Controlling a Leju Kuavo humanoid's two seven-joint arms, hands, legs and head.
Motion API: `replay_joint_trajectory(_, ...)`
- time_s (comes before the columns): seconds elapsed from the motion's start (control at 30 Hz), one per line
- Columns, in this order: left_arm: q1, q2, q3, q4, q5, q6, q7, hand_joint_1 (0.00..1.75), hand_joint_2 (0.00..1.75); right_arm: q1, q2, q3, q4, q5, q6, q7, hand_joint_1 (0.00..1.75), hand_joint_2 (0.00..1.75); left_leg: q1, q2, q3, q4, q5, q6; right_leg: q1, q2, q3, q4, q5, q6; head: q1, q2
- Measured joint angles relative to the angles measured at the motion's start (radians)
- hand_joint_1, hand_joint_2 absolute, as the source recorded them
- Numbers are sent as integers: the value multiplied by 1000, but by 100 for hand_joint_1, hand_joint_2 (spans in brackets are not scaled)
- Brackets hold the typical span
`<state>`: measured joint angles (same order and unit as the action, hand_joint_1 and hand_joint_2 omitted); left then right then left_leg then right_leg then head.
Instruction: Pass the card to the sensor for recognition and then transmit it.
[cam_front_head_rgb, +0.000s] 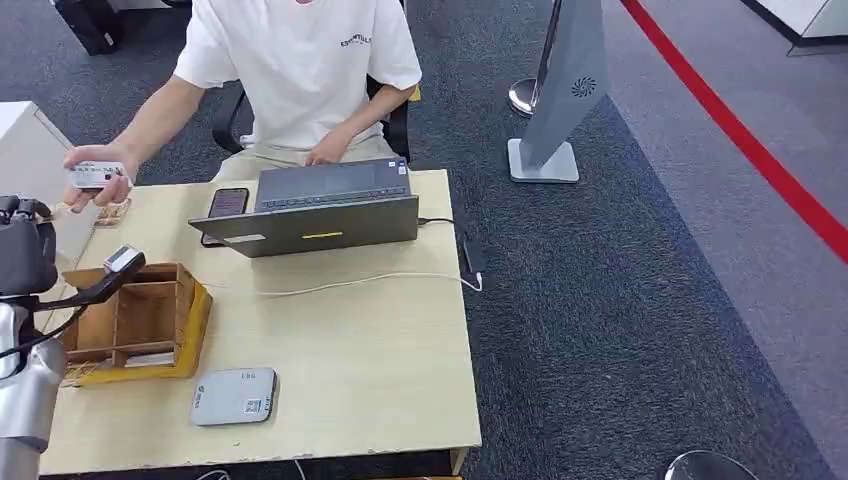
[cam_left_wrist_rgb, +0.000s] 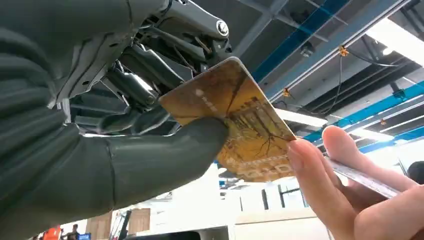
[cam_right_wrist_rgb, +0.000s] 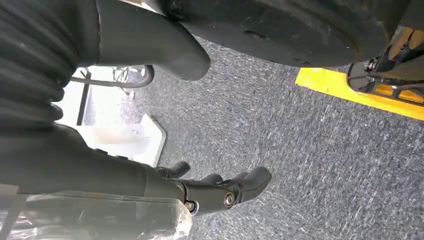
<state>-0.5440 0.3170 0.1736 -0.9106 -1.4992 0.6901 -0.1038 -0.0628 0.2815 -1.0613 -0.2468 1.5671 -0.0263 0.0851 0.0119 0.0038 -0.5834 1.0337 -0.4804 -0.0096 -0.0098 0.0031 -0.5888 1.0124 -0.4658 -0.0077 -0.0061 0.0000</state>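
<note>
The pale wood worktop (cam_front_head_rgb: 380, 340) stands on dark grey carpet (cam_front_head_rgb: 620, 320) crossed by a red stripe (cam_front_head_rgb: 740, 140) at 2 o'clock. A seated person (cam_front_head_rgb: 300, 70) in a white shirt faces it from 12 o'clock, one arm stretched toward 10 o'clock. A grey laptop (cam_front_head_rgb: 320, 215) sits open at the far edge with a phone (cam_front_head_rgb: 226, 205) just beside it at its 9 o'clock, and a white cable (cam_front_head_rgb: 370, 282) trails across the top. A wooden box (cam_front_head_rgb: 140, 320) with partitions rests at 8 o'clock; a flat grey sensor (cam_front_head_rgb: 234, 396) with rounded corners lies near it at 6 o'clock.

The left hand (cam_left_wrist_rgb: 125, 150) is raised at the worktop's 9 o'clock edge, thumb and dark fingers clamped on the card (cam_left_wrist_rgb: 240, 120), a glossy yellow-brown rectangle with a tree pattern. The person's hand (cam_left_wrist_rgb: 345, 190) touches the card's far edge while holding another pale card (cam_front_head_rgb: 95, 175).

The right hand (cam_right_wrist_rgb: 210, 192) hangs over the carpet, its dark fingers extended, open and empty.
</note>
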Motion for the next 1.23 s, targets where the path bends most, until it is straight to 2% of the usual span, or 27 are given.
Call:
replay_joint_trajectory(0.1, 5, -2, 10, 1, 23, 0, -15, 0, 175, 0, 0, 0, 0, 0, -1, -13, 0, 175, 0, 0, 0, 0, 0, 0, 0, 0, 0, 0, 0, 0, 0, 0)
replay_joint_trajectory(0.17, 11, -3, 22, 1, 52, 0, -47, 0, 175, 0, 0, 0, 0, -2, -1, -20, 0, 175, 0, 0, 0, 0, 0, 0, 0, 0, 0, 0, 0, 0, 0, 0)
replay_joint_trajectory(0.2, 17, -7, 25, -1, 80, 0, -83, 0, 175, 0, 0, 0, 0, -7, -3, -20, 0, 175, 0, 0, 0, 0, 0, 0, 0, 0, 0, 0, 0, 0, 0, 0)
replay_joint_trajectory(0.27, 59, -35, 26, -39, 99, 1, -117, 0, 175, 1, 0, 0, 0, -18, -6, -14, 0, 175, -1, 0, 0, 0, 0, 0, -1, 0, 0, 0, 0, 0, 0, 0)
replay_joint_trajectory(0.37, 180, -87, 7, -193, 107, -1, -81, 0, 175, 2, 0, -2, -1, -31, -12, -11, 0, 175, -1, 3, 0, 0, -2, 1, -1, 3, -1, -1, 0, 1, 0, 0)
replay_joint_trajectory(0.5, 310, -121, -50, -385, 99, -3, -52, 0, 175, 13, 2, -5, -8, -41, -15, -10, 0, 175, -1, 2, 0, 0, -3, 2, -1, 3, -1, -2, -1, 2, 0, 0)
replay_joint_trajectory(0.7, 403, -134, -101, -543, 112, -4, -35, 0, 175, 21, 7, -12, -26, -58, -10, -36, 0, 175, -1, 3, 0, 0, -4, 2, -1, 3, 0, -1, -1, 2, 0, 0)
replay_joint_trajectory(0.83, 574, -135, -101, -706, 152, 2, -66, 0, 175, 33, 23, -35, -48, -80, -2, -36, 0, 175, 0, 5, 1, 0, -6, 1, -1, 6, 0, -1, -3, 2, 0, 0)
replay_joint_trajectory(0.9, 682, -142, -89, -802, 189, 2, -110, 0, 175, 44, 33, -48, -66, -88, 4, -34, 0, 175, 0, 4, 0, 0, -7, 2, -1, 5, 0, -1, -5, 4, 0, 0)
replay_joint_trajectory(1.0, 825, -186, 8, -934, 319, 0, -241, 0, 175, 52, 48, -71, -87, -105, 1, -33, 0, 175, 0, 5, 1, -1, -10, 1, -1, 6, 1, -1, -7, 3, -1, 0)
replay_joint_trajectory(1.03, 861, -211, 55, -966, 378, -16, -304, 0, 175, 54, 51, -79, -91, -111, -3, -33, 0, 175, 0, 5, 1, -1, -10, 2, -1, 5, 1, -1, -8, 4, -1, 0)
replay_joint_trajectory(1.1, 896, -291, 199, -1023, 518, -122, -479, 0, 175, 61, 56, -85, -96, -125, -11, -33, 0, 175, 0, 1, 1, -1, -11, 3, -1, 2, 2, -1, -10, 6, 0, 0)
replay_joint_trajectory(1.13, 902, -326, 275, -1041, 564, -174, -540, 0, 175, 62, 57, -87, -97, -130, -14, -34, 0, 175, 0, 0, 1, -1, -11, 3, -1, 1, 2, -1, -10, 6, 0, 0)
replay_joint_trajectory(1.17, 912, -351, 353, -1058, 591, -200, -570, 0, 175, 62, 58, -90, -98, -131, -16, -34, 0, 175, 0, 1, 1, -1, -11, 4, -1, 1, 3, -1, -10, 6, 0, 0)
replay_joint_trajectory(1.23, 916, -396, 460, -1081, 609, -244, -588, 0, 175, 65, 59, -97, -99, -138, -16, -36, 0, 175, -1, 0, 1, -1, -11, 4, -1, 0, 3, -1, -10, 6, -1, 0)
